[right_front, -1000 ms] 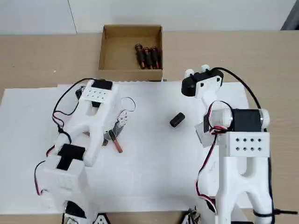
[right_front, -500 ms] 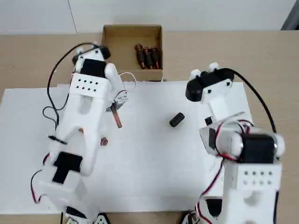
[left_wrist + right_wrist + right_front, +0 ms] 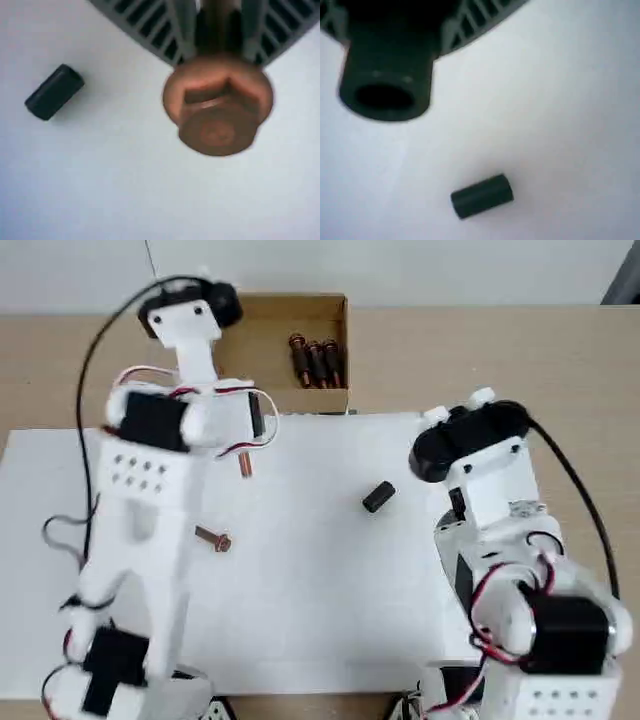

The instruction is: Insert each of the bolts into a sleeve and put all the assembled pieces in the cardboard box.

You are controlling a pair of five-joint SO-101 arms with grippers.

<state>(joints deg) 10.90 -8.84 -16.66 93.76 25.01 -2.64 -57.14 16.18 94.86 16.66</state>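
Note:
My left gripper [image 3: 218,27] is shut on a copper bolt [image 3: 218,107], whose head faces the wrist camera. In the high view this bolt [image 3: 245,466] hangs above the white paper, a little in front of the cardboard box [image 3: 240,350]. My right gripper [image 3: 395,30] is shut on a black sleeve [image 3: 385,87], its open bore showing. A second black sleeve [image 3: 378,497] lies loose on the paper between the arms, also seen as the sleeve [image 3: 54,91] and the sleeve [image 3: 482,196]. Another bolt [image 3: 213,538] lies on the paper beside the left arm.
Three assembled pieces [image 3: 317,360] lie side by side in the box's right half; its left half is bare. The white paper [image 3: 320,610] covers the table's middle, with open room in front of the loose sleeve. Cables trail from both arms.
The left arm has risen and carried its bolt away from the paper toward the box, uncovering the second bolt. The right arm's wrist has shifted slightly toward the front right.

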